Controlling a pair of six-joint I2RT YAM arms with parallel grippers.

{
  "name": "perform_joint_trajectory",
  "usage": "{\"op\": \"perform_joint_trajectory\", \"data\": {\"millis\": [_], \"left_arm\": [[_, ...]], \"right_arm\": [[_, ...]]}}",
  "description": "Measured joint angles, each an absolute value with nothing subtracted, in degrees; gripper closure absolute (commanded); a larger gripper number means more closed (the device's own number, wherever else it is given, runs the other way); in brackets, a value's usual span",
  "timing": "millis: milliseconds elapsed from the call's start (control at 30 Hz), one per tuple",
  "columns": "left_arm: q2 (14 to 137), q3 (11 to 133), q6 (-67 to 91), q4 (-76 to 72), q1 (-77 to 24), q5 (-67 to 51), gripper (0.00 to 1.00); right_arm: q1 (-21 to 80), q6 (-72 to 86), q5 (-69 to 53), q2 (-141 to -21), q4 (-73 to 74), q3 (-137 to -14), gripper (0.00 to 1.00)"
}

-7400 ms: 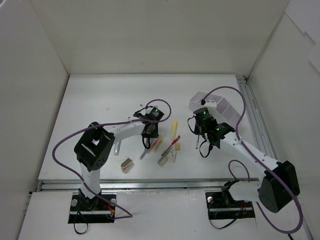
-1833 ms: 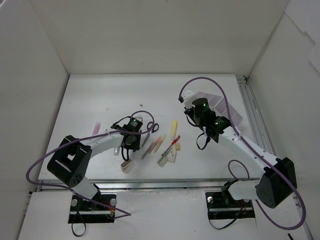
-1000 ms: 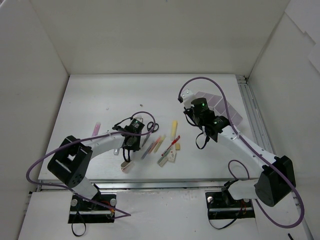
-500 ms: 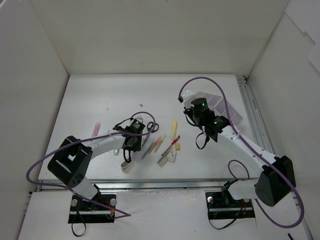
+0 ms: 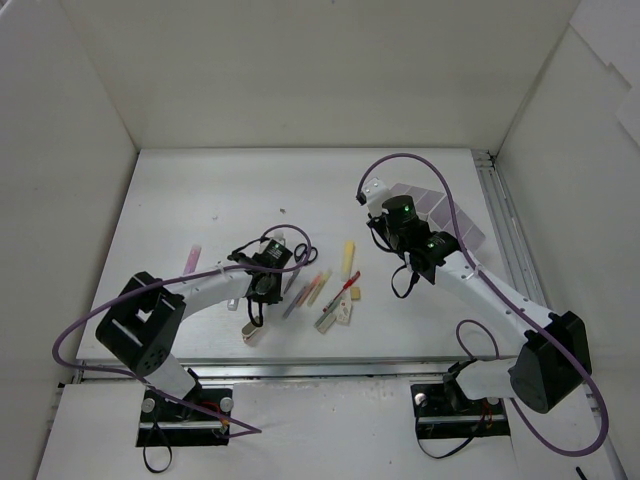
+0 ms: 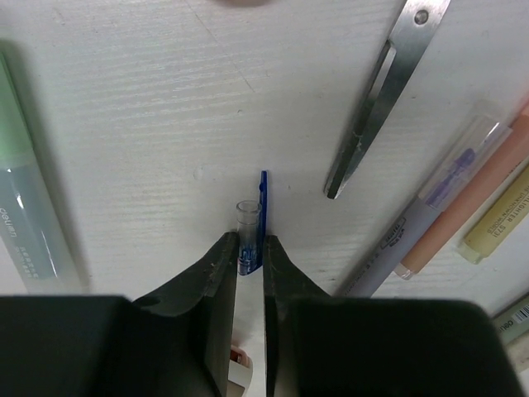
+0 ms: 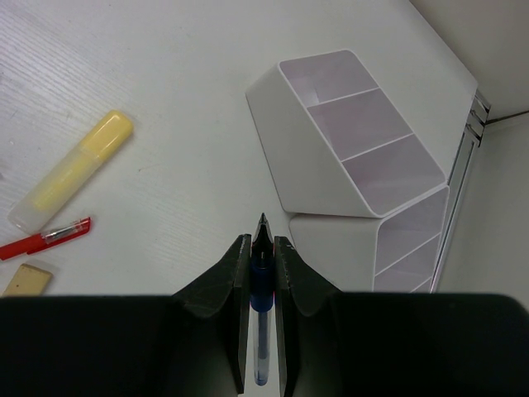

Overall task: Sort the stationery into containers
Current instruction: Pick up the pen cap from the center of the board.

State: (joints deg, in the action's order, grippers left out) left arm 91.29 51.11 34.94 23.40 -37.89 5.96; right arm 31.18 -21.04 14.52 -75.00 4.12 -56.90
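Above a white table (image 5: pixel 200 200), the left gripper (image 6: pixel 250 248) is clamped on a clear, blue-clipped pen cap (image 6: pixel 248 217), held along the fingers with its open end outward. The right gripper (image 7: pixel 263 248) is clamped on a blue pen (image 7: pixel 261 347), its tip pointed toward the white tray (image 7: pixel 306 165). The green marker (image 6: pixel 25 198) bears print that cannot be read.

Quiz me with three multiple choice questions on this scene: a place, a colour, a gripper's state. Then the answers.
1. The yellow marker lies: A) left of the white container B) inside it C) on top of it
2. The cap in the left gripper has a clip that is: A) red B) blue C) green
3. The right gripper is: A) open B) shut on an eraser C) shut on a pen
1 A, it lies on the table; 2 B, blue shows beside the clear cap; 3 C, the pen tip pokes past shut jaws.
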Motion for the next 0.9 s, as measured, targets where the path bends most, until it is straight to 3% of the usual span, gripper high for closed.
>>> {"op": "perform_joint_trajectory", "data": {"millis": [167, 333, 633, 900], "left_arm": [[91.53, 52.18, 34.33, 25.85, -37.93, 6.76, 1.0], [90.43, 54.0, 29.43, 29.43, -37.95, 5.48, 1.0], [77.25, 60.25, 21.19, 27.66, -38.22, -13.96, 1.0], [73.63, 60.58, 19.88, 28.05, -38.26, -21.32, 1.0]], "right_arm": [[31.18, -23.55, 11.35, -74.98, 4.1, -56.93, 1.0], [31.18, -33.89, -0.36, -72.29, 4.38, -55.31, 1.0], [31.22, -57.21, -20.88, -64.05, 9.96, -54.54, 1.0], [35.75, -75.26, -27.44, -71.42, 16.43, -59.57, 1.0]]}}
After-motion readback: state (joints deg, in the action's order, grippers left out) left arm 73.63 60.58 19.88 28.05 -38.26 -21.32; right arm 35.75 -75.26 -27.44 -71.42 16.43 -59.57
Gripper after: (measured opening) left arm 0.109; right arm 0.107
